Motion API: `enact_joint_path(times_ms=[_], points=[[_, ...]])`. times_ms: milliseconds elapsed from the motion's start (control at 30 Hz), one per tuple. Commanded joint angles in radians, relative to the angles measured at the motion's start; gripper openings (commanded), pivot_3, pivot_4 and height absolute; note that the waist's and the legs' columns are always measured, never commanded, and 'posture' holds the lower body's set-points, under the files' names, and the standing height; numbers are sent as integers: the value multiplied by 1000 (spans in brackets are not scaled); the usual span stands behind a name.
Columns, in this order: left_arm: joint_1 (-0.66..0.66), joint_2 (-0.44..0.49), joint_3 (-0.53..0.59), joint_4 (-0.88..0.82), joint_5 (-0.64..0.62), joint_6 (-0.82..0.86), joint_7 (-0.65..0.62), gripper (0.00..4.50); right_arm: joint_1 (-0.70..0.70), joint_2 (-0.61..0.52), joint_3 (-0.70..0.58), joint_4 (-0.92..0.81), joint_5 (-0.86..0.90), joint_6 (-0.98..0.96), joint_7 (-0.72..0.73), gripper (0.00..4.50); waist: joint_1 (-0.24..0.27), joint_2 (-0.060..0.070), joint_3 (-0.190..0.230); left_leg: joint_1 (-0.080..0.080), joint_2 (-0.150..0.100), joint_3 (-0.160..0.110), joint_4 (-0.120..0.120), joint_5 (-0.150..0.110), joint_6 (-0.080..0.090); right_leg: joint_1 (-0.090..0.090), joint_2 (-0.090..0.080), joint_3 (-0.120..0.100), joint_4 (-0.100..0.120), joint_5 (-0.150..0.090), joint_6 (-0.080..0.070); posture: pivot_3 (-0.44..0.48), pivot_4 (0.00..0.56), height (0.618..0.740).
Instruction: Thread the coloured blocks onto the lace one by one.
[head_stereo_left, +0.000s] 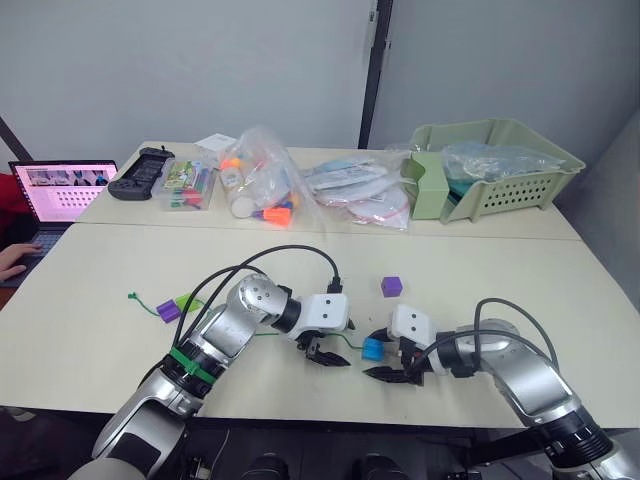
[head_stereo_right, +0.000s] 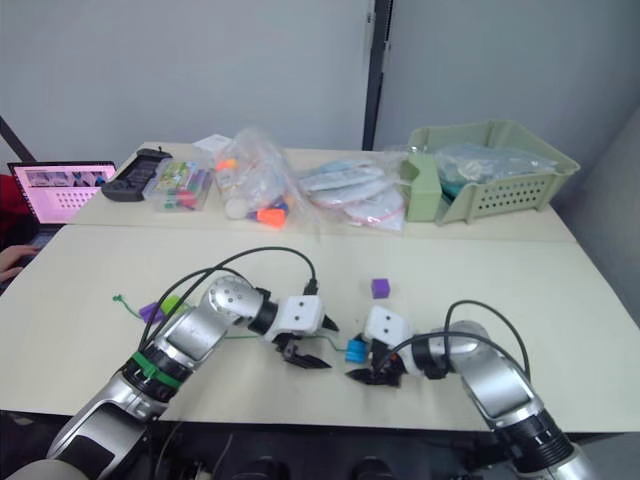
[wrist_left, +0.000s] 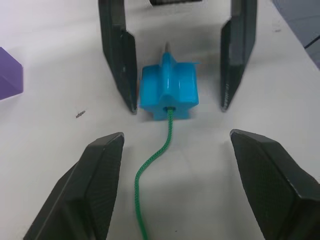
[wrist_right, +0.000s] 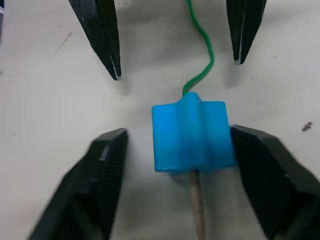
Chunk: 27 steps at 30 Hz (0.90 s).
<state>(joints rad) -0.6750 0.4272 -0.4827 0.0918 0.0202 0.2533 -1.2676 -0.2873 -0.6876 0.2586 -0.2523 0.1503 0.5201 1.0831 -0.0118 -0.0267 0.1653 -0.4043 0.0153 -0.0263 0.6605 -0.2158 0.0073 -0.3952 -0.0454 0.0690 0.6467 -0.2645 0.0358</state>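
A blue block (wrist_left: 169, 92) lies on the table with the green lace (wrist_left: 155, 160) running through its hole; the pale tip (wrist_right: 197, 205) sticks out the far side. My left gripper (head_stereo_left: 328, 355) is open, just behind the block on the lace side. Facing it, my right gripper (head_stereo_left: 385, 368) is open with its fingers (wrist_left: 120, 55) on either side of the block, one touching it. One purple block (head_stereo_left: 391, 286) lies beyond the grippers. Another purple block (head_stereo_left: 168, 311) and a lime green one (head_stereo_left: 187, 303) sit by the lace's far end at the left.
Along the back of the table stand a green basket (head_stereo_left: 500, 170), bags of plastic pieces (head_stereo_left: 265, 185), a clear box of pens (head_stereo_left: 188, 185) and a black controller (head_stereo_left: 140, 170). A laptop (head_stereo_left: 60, 190) and a person's hand (head_stereo_left: 12, 262) are at the far left.
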Motion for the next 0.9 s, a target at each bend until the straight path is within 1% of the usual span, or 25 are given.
enact_joint_path(times_ms=[33,167,233,400,500,600,700,733,900], points=[[-15,-17,-1,-28,-1,8,21,3478,13,-27,-44,-53,37,17,-2,4467,0,0,0,-1,0,0,0,0,0,-1,0,0,0,0,0,0,150,740],[-16,-87,-36,-10,21,7,66,3478,85,-94,-146,-123,91,34,-8,4467,4,0,0,-3,-1,0,0,0,0,-3,-1,0,0,0,0,0,150,740],[-13,-103,-52,7,32,1,72,3478,104,-109,-174,-129,104,33,-18,4467,3,0,0,-4,-1,0,0,0,0,-3,-1,1,0,0,0,0,150,740],[-15,-121,-65,45,38,-14,86,3478,112,-120,-171,-125,104,26,-30,4467,-8,0,0,-2,0,0,0,0,0,-4,1,1,1,0,0,0,150,740],[-27,-130,-66,75,41,-19,86,3478,111,-118,-161,-128,104,26,-34,4467,-5,0,0,-3,0,1,0,0,0,-4,1,1,1,0,0,0,150,740],[-33,-133,-64,92,44,-28,84,2711,106,-115,-150,-126,101,26,-39,4500,-2,0,0,-3,-1,1,0,0,0,-4,0,1,1,0,0,0,150,740],[-36,-131,-67,98,48,-35,81,1686,102,-114,-140,-123,100,26,-45,4500,-1,0,0,-3,-1,1,0,0,0,-4,0,1,1,0,0,0,150,740],[-37,-131,-67,101,48,-37,81,1409,100,-114,-136,-119,99,24,-45,4500,-1,0,0,-3,-1,1,0,0,0,-4,0,1,1,0,0,0,150,740],[-36,-130,-68,101,55,-47,78,1383,103,-113,-125,-109,100,12,-46,4500,-1,0,0,-3,-1,1,0,0,0,-4,0,1,1,0,0,0,150,740]])
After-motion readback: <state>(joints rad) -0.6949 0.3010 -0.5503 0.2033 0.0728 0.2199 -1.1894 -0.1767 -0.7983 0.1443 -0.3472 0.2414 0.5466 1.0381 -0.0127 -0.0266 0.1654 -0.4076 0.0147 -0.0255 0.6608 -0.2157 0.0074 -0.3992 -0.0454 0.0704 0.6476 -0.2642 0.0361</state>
